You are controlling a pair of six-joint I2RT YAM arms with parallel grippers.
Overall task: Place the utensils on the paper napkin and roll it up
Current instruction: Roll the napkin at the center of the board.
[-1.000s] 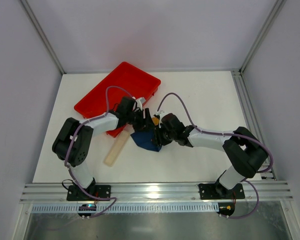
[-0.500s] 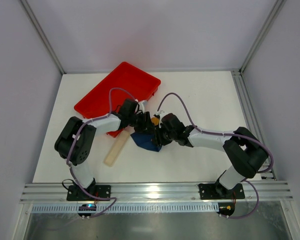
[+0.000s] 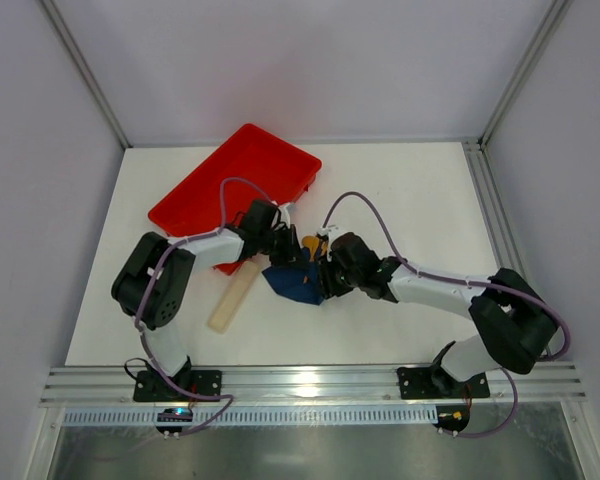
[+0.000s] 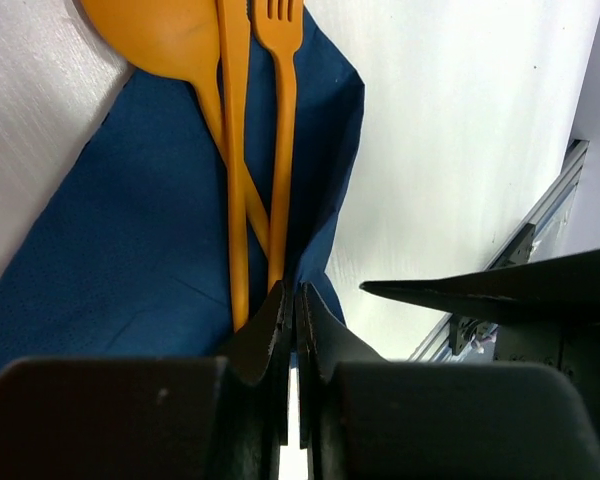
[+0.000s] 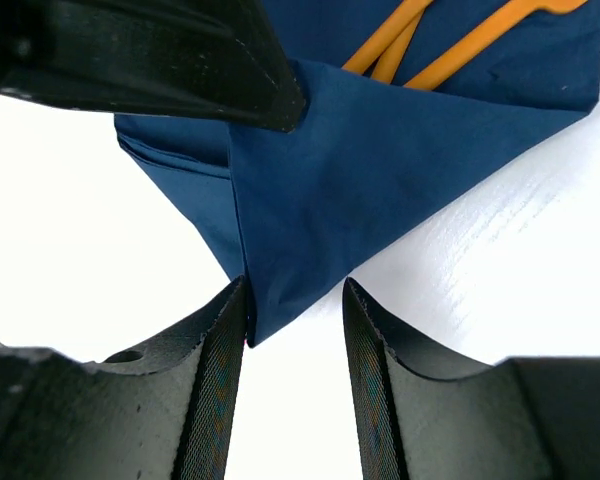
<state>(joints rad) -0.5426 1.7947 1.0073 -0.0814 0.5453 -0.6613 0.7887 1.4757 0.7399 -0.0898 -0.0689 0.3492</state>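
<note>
White matt table (image 3: 420, 200), closed in by plain pale walls (image 3: 310, 60) at the back and on both sides. Aluminium posts (image 3: 520, 70) rise at the two far corners. An aluminium rail (image 3: 310, 385) runs along the near edge and carries both arm bases. We take the red tray (image 3: 230, 175) as reference: it lies skewed on the far left part of the table, one long side turned toward the arms.

Paper napkin (image 3: 292, 283): dark navy, on the table just off the tray's near right end, not on the tray. One part is folded over the rest; the crease shows plainly in the right wrist view.

Utensils (image 4: 242, 180): three orange pieces on the napkin, side by side and touching. They are a spoon (image 4: 165, 40), a knife (image 4: 235, 120) and a fork (image 4: 282, 120). The spoon bowl reaches past the napkin's edge onto bare table.

Left gripper (image 4: 292, 300): we see the jaws drawn together to a hairline slit, pinching the napkin's raised edge right at the handle ends.

Right gripper (image 5: 295, 300): jaws well apart, straddling the pointed corner of the folded napkin. We cannot tell whether the pads (image 5: 215, 400) press the paper.

Beige strip (image 3: 234, 297): flat on the table on the tray's near side, one end close to the tray's rim, apart from the napkin.
</note>
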